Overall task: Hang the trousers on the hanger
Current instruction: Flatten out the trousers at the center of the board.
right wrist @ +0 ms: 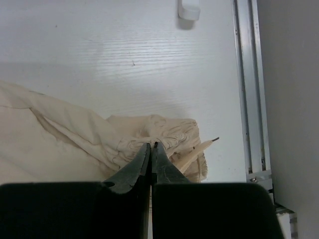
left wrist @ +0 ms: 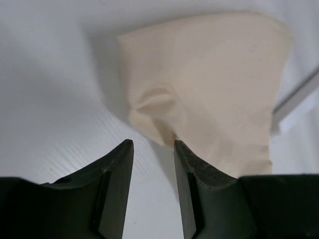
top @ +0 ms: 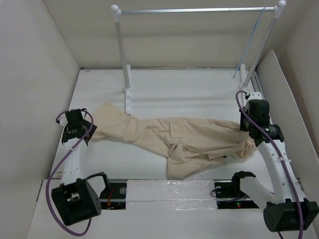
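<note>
Currently, item one: beige soft cotton trousers [top: 189,142], lying crumpled across the white table [top: 164,94], not yet on the thin pale blue-grey wire hanger [top: 248,45], which hangs from the white-posted rack [top: 122,55] at far right. Right gripper [right wrist: 151,147]: fingers pressed together, pinching the bunched waistband end, likely for lifting. Left gripper [left wrist: 153,149]: fingers spread, poised just short of the leg hem, touching nothing.
</note>
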Motion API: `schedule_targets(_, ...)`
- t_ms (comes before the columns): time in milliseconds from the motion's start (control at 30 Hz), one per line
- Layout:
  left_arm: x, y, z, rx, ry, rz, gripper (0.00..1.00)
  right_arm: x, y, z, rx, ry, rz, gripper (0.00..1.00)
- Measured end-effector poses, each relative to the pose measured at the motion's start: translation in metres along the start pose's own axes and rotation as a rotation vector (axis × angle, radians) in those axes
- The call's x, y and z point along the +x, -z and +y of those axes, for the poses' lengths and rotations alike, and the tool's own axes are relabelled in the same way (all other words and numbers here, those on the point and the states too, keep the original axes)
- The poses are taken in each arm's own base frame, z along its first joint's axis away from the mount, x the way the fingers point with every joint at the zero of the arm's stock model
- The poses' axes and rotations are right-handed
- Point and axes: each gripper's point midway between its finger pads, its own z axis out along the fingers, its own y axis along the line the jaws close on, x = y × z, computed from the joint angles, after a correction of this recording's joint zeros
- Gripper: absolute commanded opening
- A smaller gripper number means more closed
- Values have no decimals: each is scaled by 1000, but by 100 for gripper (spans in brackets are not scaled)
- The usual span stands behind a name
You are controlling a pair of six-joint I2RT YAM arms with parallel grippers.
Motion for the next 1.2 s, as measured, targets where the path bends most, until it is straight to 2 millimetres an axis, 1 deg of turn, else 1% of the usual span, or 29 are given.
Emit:
schedule_targets(67,-13,14,-19,45,-25,-21,41,-6,0,1,-4,3,3,0)
schedule_targets(100,-23,22,-32,80,-37,-44,48,-14,0,2,-13,2,-4,0)
schedule_targets(133,-36,31,-45,114,-45,-74,66,-23,0,4,-29,-1,-14,0)
schedule_targets(167,-49,40,-56,143,-53,-107,74,-32,1,9,-57,-4,-26,0)
schedule_targets(200,-61,48,-67,175,-54,-142,80,-38,2,18,-106,-8,-40,0)
schedule_targets(233,-73,55,-77,209,-53,-179,80,-48,3,19,-118,-10,-57,0)
schedule_targets(300,-84,53,-95,245,-69,-196,77,-54,2,35,-200,-24,-87,0)
schedule_targets(333,-86,51,-104,251,-81,-193,73,-53,1,42,-235,-27,-90,0)
schedule_targets(367,-85,43,-113,242,-101,-174,70,-51,-1,48,-265,-28,-87,0)
schedule_targets(400,-83,34,-127,220,-135,-154,70,-46,-3,54,-294,-28,-79,0)
schedule_targets(433,-82,25,-147,213,-178,-144,69,-42,-5,60,-318,-27,-67,0)
schedule_targets(500,-69,-6,-191,188,-271,-94,66,-34,-9,70,-358,-22,-41,0)
schedule_targets(533,-62,-25,-208,173,-309,-73,64,-31,-11,74,-375,-19,-31,0)
schedule_targets(567,-50,-45,-219,150,-347,-43,64,-30,-12,78,-391,-15,-25,0)
schedule_targets(600,-38,-63,-223,122,-383,-14,64,-30,-12,81,-405,-12,-21,0)
schedule_targets(633,-26,-80,-221,85,-412,18,64,-29,-12,85,-419,-9,-21,0)
schedule_targets(667,-16,-95,-213,42,-441,50,62,-30,-11,87,-429,-6,-24,0)
schedule_targets(700,-9,-106,-206,1,-462,79,61,-30,-10,90,-439,-2,-27,0)
schedule_targets(733,-4,-116,-197,-40,-482,102,57,-31,-10,93,-451,2,-33,0)
schedule_targets(800,-1,-130,-184,-108,-508,128,55,-30,-10,98,-470,7,-38,0)
schedule_targets(833,-2,-133,-178,-135,-518,131,54,-28,-10,101,-479,11,-35,0)
schedule_targets(933,-8,-133,-168,-182,-535,116,56,-20,-13,105,-495,14,-21,0)
schedule_targets(1033,-15,-133,-166,-203,-543,90,56,-12,-13,109,-512,14,-3,0)
schedule_targets(1200,-19,-139,-166,-232,-558,73,54,-9,-10,118,-547,27,-4,0)
